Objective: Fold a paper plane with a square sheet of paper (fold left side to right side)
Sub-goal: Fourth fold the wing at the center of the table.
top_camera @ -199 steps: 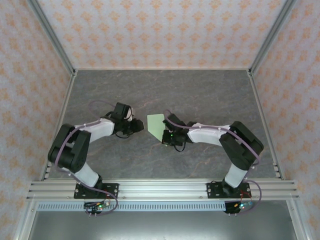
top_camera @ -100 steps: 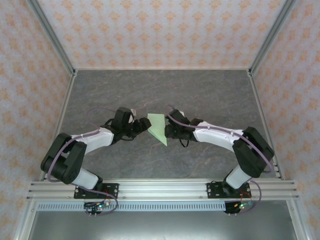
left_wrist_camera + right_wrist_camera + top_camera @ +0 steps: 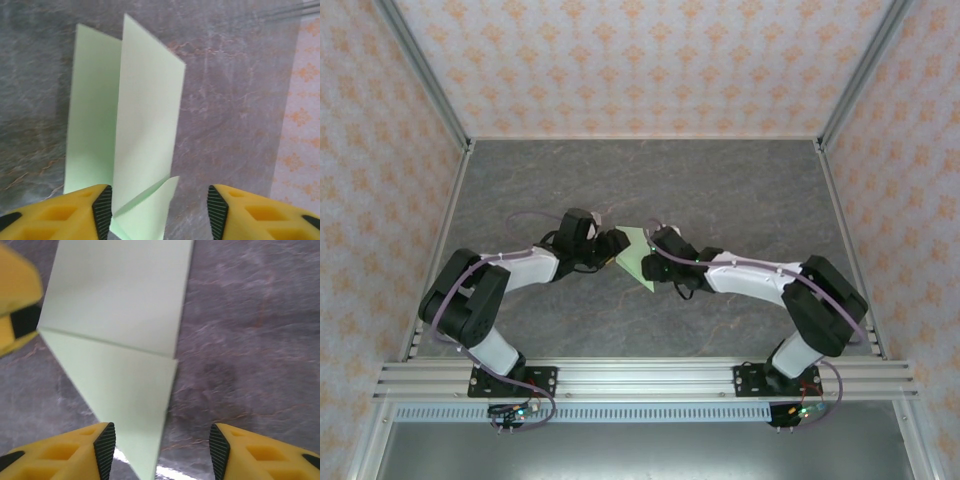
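Paper (image 3: 636, 256), pale green, creased into a wedge, at the middle of the grey desk (image 3: 720, 190): broad end away from the arm bases, sharp point toward them and a little to the right, long axis running between those two. One flap (image 3: 147, 110) apparently lifted off the desk on the left side, seen from the left wrist; the rest flat, with a slanted crease (image 3: 107, 343) across it.

Left pincer (image 3: 613, 243) right at the paper's left edge, released, yellow fingers (image 3: 75, 210) apart, foot of the lifted flap inside the gap close by the left-hand pad, not clamped. Right pincer (image 3: 653, 258) at the opposite edge, likewise released, paper's point lying in the gap between its fingers (image 3: 70, 452), nothing pinched.

Both about equally near. Lifted flap on the left pincer's side, so probably that one's to close on and carry rightward across the long axis, with the right pincer pinning the flat part.
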Available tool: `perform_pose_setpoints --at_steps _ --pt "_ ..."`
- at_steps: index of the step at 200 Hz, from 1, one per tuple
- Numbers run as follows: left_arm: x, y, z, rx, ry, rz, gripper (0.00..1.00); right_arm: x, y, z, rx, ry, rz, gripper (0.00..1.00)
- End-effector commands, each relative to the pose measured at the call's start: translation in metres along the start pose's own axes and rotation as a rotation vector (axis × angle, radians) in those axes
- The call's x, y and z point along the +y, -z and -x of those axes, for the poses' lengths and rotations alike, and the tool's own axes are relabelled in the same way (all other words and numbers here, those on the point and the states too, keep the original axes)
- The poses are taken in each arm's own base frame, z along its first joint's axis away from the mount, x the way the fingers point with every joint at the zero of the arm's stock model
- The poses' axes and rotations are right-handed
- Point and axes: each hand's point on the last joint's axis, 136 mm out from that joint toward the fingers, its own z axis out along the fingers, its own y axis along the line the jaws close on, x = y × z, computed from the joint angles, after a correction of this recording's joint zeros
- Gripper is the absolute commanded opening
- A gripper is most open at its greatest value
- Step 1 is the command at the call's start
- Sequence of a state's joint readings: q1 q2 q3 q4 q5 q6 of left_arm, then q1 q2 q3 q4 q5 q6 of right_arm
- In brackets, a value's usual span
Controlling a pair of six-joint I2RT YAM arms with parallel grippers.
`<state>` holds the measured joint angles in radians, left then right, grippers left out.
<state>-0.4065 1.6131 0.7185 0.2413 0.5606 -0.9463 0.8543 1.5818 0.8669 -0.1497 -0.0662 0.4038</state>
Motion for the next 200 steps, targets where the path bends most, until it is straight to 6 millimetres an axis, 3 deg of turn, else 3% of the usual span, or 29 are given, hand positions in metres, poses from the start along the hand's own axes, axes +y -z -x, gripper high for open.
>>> perform_pose_setpoints --at_steps 1,29,78,200 --pt "-0.018 -0.002 0.007 -0.012 -0.016 -0.045 0.52 0.016 -0.001 0.007 -0.07 0.043 0.028 0.58" --pt "-0.023 -0.003 0.01 -0.013 -0.005 -0.053 0.49 0.025 -0.011 0.004 -0.073 0.101 0.005 0.59" --pt "-0.03 -0.003 0.013 -0.011 0.005 -0.066 0.48 0.023 -0.028 0.002 -0.061 0.125 -0.049 0.59" --pt "-0.041 0.009 0.016 -0.016 -0.027 -0.053 0.51 0.018 -0.038 -0.006 -0.018 0.137 -0.092 0.38"
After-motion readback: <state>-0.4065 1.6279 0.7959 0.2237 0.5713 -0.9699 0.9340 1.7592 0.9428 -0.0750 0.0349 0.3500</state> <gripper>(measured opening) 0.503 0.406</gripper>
